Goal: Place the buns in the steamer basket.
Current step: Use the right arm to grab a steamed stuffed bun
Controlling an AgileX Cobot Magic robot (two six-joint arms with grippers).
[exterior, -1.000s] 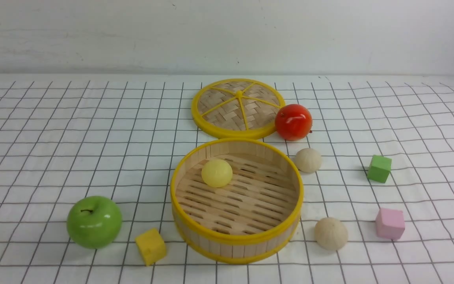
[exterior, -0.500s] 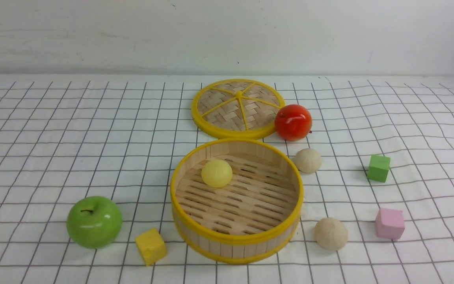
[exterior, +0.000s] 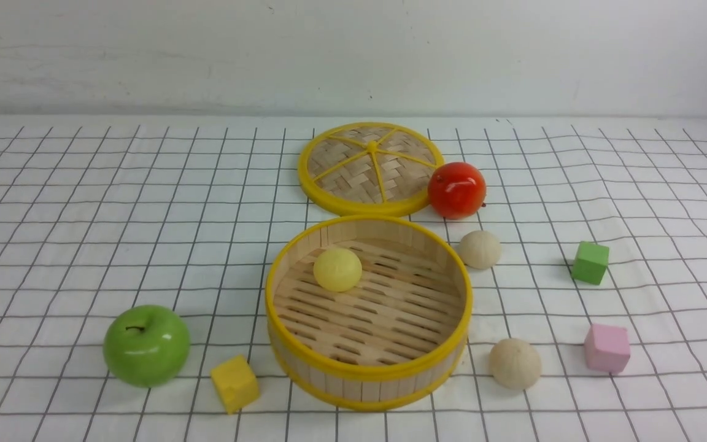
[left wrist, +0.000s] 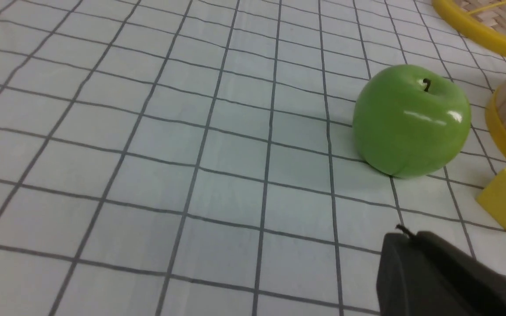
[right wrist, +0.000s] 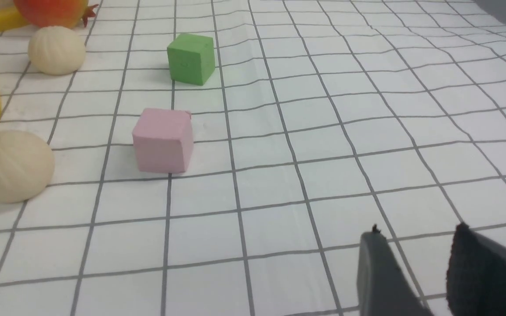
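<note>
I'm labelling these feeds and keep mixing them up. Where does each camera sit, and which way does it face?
Front view: between the arms, facing forward over the steamer basket; no arm shows.
Left wrist view: on the left arm, facing the green apple; the shut left gripper shows.
Right wrist view: on the right arm, facing the pink cube and a beige bun; the open right gripper shows.
Front and left wrist views share the green apple.

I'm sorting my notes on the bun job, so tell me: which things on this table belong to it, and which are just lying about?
Belong to the job: steamer basket, yellow bun already inside it, far pale bun and near pale bun, both outside it on its right.
Just lying about: lid, red fruit, green apple, yellow cube, green cube, pink cube.
</note>
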